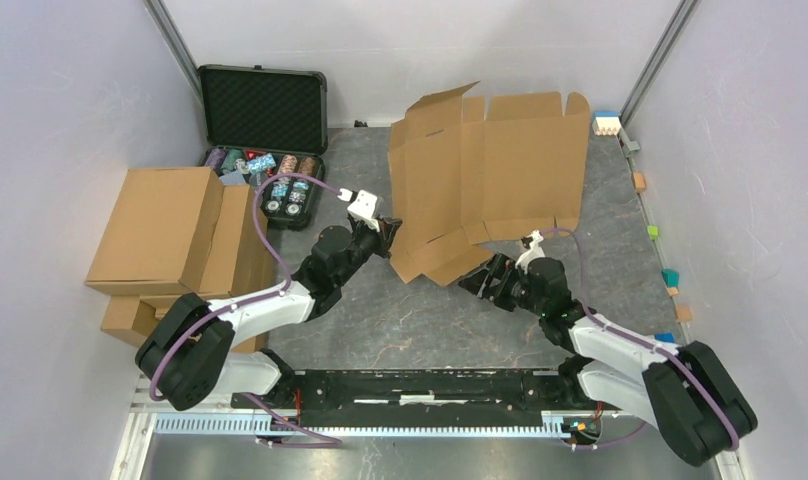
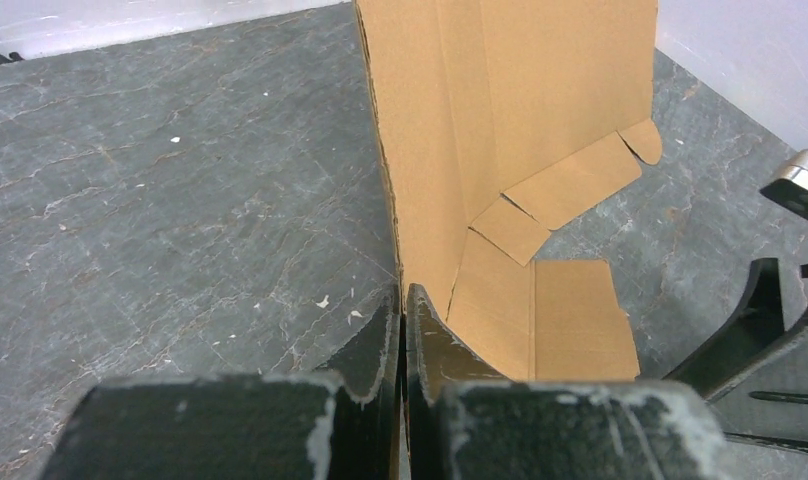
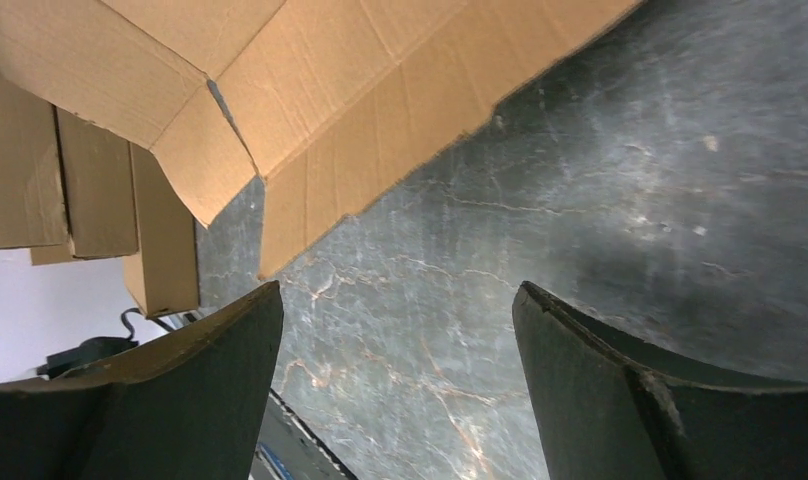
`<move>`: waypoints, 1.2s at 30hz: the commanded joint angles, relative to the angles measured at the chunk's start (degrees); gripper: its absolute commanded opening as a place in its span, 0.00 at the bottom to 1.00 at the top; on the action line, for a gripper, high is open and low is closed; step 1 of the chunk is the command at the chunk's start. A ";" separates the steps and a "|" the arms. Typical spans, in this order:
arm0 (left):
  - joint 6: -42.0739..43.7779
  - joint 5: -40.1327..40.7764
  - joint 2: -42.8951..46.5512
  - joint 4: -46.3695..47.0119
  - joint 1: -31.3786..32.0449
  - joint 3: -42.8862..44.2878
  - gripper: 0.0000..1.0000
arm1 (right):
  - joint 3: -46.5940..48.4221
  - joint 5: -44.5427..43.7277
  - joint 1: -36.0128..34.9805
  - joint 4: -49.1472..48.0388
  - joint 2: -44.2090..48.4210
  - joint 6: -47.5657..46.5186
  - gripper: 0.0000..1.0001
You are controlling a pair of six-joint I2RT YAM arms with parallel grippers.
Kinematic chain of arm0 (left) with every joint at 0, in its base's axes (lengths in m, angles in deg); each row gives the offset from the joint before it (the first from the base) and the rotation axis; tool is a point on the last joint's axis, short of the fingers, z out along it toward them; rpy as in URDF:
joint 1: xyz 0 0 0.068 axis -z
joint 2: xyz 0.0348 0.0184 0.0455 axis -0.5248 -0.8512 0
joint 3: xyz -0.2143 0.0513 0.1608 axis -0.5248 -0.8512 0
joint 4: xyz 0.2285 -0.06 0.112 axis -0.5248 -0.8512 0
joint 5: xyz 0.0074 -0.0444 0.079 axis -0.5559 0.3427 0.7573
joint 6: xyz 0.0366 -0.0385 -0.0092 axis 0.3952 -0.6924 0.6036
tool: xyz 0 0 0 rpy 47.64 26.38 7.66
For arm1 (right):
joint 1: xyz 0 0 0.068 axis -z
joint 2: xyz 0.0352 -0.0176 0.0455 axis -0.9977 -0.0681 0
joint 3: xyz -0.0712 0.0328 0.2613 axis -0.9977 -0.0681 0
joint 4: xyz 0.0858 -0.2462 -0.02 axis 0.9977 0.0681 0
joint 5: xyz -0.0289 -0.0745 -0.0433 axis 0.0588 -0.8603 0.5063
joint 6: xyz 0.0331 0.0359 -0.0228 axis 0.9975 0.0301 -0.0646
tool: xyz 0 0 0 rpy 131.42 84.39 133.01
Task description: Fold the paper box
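Two claws on one sheet, seen from above: my left claw [image 1: 390,230] pinches the left edge of the paper box [image 1: 500,160], which stands half-raised in the middle of the table [image 1: 410,325]; my right claw [image 1: 485,275] gapes just below its lower flaps.

Left wrist: jaws clamped on the cardboard edge, panel rising ahead. I'd hold that pinch firm as the anchor.

Right wrist: fingers [image 3: 180,390] wide, nothing between them, flaps up-left, apart. I'd bring that claw under a flap and fold along the crease, not across.
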 commanded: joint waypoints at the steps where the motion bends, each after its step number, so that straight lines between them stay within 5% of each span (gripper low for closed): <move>1: 4.53 -1.07 0.06 2.29 0.92 -0.39 0.02 | 3.12 -3.66 -2.91 -10.50 -5.18 5.46 0.86; 18: 4.03 -1.69 0.49 3.07 1.68 -0.73 0.02 | 5.71 -5.41 -4.80 -17.13 -14.88 2.79 0.21; 36: -0.94 -1.51 -0.25 -2.63 1.54 2.45 0.02 | 5.78 -6.52 -9.48 -25.62 -29.69 -1.12 0.13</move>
